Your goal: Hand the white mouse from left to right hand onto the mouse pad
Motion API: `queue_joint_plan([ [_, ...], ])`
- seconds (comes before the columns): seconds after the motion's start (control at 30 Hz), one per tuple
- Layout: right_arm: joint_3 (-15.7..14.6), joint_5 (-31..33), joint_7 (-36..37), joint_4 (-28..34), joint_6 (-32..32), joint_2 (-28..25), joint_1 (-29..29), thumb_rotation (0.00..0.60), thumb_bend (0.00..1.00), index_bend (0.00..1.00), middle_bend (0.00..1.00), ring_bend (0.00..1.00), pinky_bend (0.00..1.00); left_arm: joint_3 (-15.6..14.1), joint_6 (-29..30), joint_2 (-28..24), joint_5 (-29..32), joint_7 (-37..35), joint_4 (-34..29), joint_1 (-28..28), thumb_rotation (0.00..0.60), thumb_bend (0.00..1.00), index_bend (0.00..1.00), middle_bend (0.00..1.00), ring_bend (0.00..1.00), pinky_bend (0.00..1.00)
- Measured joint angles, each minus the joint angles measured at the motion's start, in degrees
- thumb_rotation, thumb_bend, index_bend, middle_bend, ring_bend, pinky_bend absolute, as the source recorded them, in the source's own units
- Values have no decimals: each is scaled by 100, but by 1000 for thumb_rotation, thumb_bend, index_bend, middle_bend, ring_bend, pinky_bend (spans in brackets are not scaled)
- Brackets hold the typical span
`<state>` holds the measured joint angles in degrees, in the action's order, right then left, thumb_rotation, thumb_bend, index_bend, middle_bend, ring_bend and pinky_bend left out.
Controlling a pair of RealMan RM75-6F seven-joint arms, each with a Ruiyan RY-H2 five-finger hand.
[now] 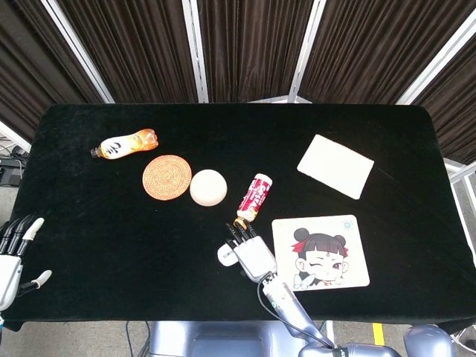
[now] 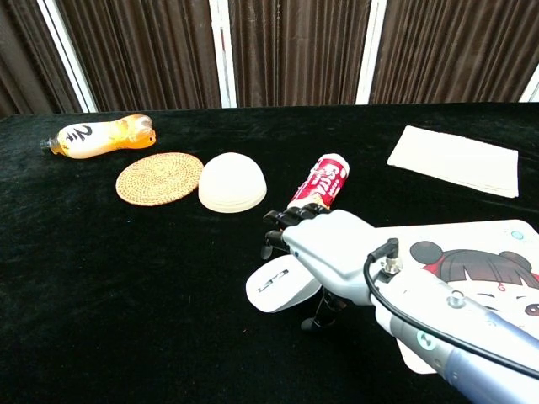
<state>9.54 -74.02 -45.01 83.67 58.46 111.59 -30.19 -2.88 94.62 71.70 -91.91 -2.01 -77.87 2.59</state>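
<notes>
The white mouse [image 1: 224, 254] [image 2: 272, 288] lies on the black table, just left of the cartoon-print mouse pad [image 1: 355, 245] [image 2: 505, 242]. My right hand [image 1: 251, 253] [image 2: 327, 250] lies over the mouse's right side, fingers stretched forward and apart, thumb down on the cloth at the mouse's near edge. The mouse stays flat on the table and its left half shows. My left hand [image 1: 13, 257] is open at the table's near left corner, far from the mouse, holding nothing. The chest view does not show it.
A red bottle [image 1: 253, 199] [image 2: 322, 183] lies just beyond my right fingertips. To its left are a white dome [image 1: 207, 187] [image 2: 232, 182], a woven coaster [image 1: 166, 176] [image 2: 159, 177] and an orange bottle [image 1: 125, 143] [image 2: 97, 136]. A white cloth [image 1: 335, 165] [image 2: 455, 160] lies far right.
</notes>
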Motion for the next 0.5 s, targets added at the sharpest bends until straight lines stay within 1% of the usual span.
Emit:
queue_joint_plan([
  [0.17, 28, 128, -72, -115, -17, 92, -84, 600, 135, 251, 48, 0, 0, 16, -14, -11, -8, -33, -13, -11, 600, 86, 0, 0, 0, 0],
  [0.33, 58, 293, -234, -199, -8, 163, -179, 600, 165, 252, 47, 0, 0, 38, -20, -24, -21, -67, -26, -28, 600, 86, 0, 0, 0, 0],
  [0.5, 60, 403, -324, -209, 64, 181, -253, 600, 183, 286, 48, 0, 0, 48, -60, -41, -33, -82, -53, -38, 600, 86, 0, 0, 0, 0],
])
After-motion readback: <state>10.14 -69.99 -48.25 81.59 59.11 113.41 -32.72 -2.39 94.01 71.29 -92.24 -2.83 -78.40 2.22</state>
